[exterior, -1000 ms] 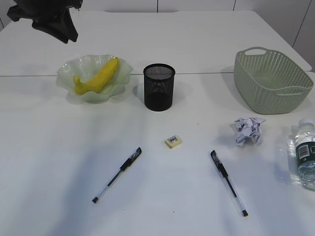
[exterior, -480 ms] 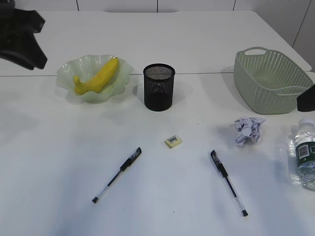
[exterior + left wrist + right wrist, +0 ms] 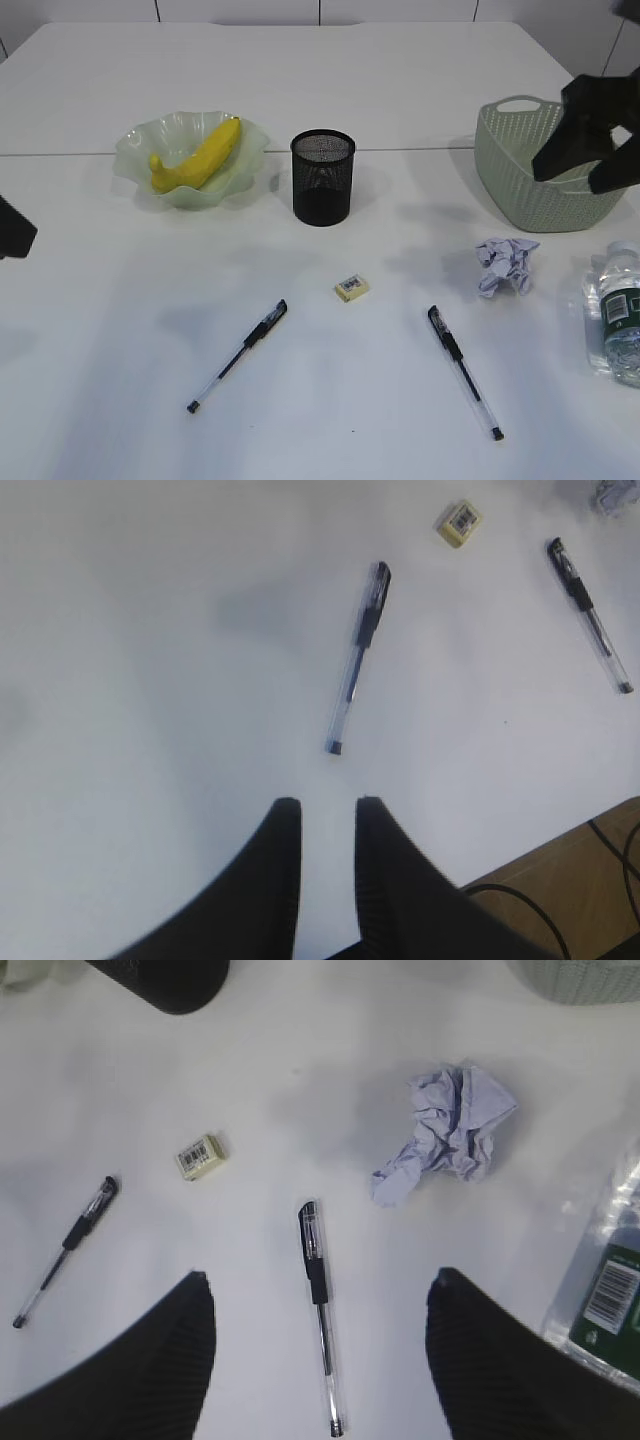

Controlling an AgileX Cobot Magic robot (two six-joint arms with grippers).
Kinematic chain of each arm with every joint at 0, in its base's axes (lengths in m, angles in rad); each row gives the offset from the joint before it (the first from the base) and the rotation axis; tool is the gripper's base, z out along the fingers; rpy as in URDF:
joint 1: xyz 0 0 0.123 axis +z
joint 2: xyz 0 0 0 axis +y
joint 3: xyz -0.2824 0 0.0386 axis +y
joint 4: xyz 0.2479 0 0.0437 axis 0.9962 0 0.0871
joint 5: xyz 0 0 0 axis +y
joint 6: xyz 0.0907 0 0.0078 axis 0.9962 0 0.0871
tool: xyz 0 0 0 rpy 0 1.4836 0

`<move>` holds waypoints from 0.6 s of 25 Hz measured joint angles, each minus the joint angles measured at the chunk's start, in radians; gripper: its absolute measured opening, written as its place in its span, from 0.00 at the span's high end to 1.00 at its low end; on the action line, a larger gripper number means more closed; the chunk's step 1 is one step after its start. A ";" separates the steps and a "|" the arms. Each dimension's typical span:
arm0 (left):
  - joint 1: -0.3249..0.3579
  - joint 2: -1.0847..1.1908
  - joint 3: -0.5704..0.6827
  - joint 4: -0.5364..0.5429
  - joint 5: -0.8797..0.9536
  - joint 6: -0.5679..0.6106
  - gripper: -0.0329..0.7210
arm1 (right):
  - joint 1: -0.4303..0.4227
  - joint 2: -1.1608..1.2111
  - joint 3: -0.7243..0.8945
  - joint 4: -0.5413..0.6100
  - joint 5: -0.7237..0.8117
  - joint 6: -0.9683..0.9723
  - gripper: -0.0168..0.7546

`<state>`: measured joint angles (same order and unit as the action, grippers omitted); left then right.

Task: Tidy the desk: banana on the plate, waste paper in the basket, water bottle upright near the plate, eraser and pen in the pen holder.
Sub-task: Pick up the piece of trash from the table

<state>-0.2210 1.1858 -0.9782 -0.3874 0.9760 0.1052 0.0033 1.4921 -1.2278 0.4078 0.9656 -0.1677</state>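
The banana lies on the pale green plate. Right of the plate stands the black mesh pen holder. The eraser lies between two pens, one to its left and one to its right. The waste paper sits in front of the green basket. At the right edge the water bottle lies on its side. My right gripper hangs wide open and empty, high above the right pen. My left gripper holds nothing, its fingers a narrow gap apart above bare table.
A dark part of my left arm shows at the left edge of the exterior view. The table's near edge, with a cable below it, runs close behind the left gripper. A seam crosses the white table behind the plate and basket.
My left arm has swung from above the plate down to the left edge. My right arm has come in from the right and now hangs in front of the basket.
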 joint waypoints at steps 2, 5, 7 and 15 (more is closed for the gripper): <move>0.000 -0.034 0.045 -0.004 -0.007 0.002 0.79 | 0.035 0.078 -0.046 -0.029 0.017 -0.002 0.34; 0.000 -0.072 0.097 -0.016 -0.013 0.004 0.78 | 0.099 0.179 -0.103 -0.114 0.024 0.020 0.34; 0.000 -0.091 0.113 -0.017 -0.018 0.004 0.78 | 0.137 0.233 -0.143 -0.194 0.024 0.073 0.34; 0.000 -0.114 0.118 -0.021 -0.038 0.004 0.77 | 0.179 0.363 -0.178 -0.362 -0.017 0.275 0.34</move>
<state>-0.2210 1.0717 -0.8600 -0.4085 0.9377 0.1096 0.1820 1.8546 -1.4057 0.0459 0.9486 0.1073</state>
